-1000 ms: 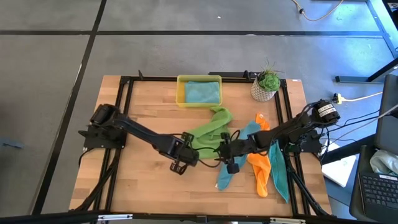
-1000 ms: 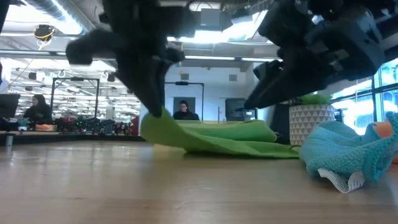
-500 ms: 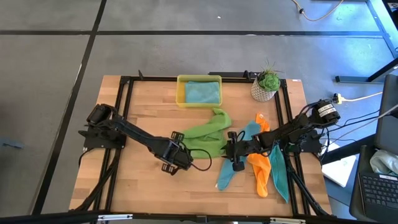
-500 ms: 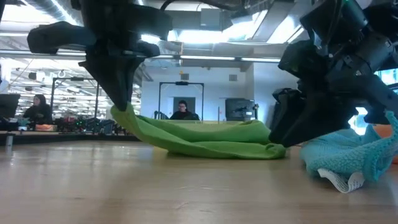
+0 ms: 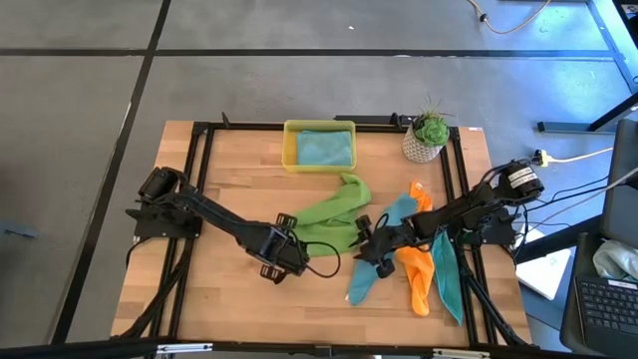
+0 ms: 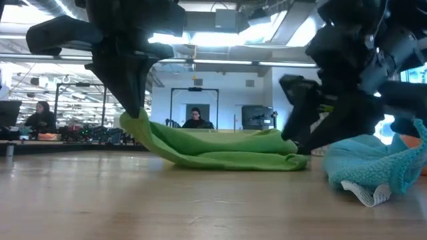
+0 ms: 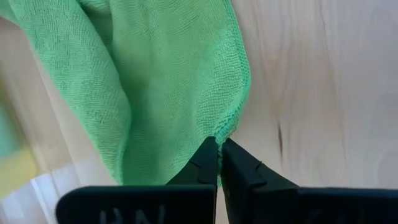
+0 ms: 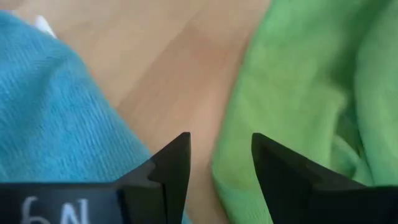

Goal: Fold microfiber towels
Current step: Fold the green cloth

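Observation:
A lime green towel [image 5: 334, 214] lies crumpled mid-table, resting on its folds [image 6: 227, 159]. My left gripper [image 5: 289, 246] is shut on its end toward the table's left. My right gripper [image 5: 364, 247] stands open just above the table at the towel's other end [image 8: 292, 93], between it and a teal towel [image 8: 50, 112], with wood and the green edge showing in its gap. An orange towel [image 5: 414, 271] and another teal towel [image 5: 446, 269] lie in a heap at the right. A further teal towel [image 5: 324, 148] lies in the yellow tray. My left gripper pinches the green towel's corner by its hemmed edge [image 7: 229, 127] between its two fingers. The fingers come steeply from above, pointing down. That corner [image 6: 137, 120] is lifted off the table, and the cloth slopes down from it to the rest lying on the wood.
The yellow tray [image 5: 289, 147] stands at the far middle, with a potted plant [image 5: 429, 135] to its right. Bare wood lies to the left of and in front of the green towel. A black frame rims the table. People sit in the room beyond.
My left gripper has gone toward the table's left edge with the green towel's corner, drawing that end out while the far end stayed put. My right gripper has sunk toward the table and rolled about its own line beside the towel's right end.

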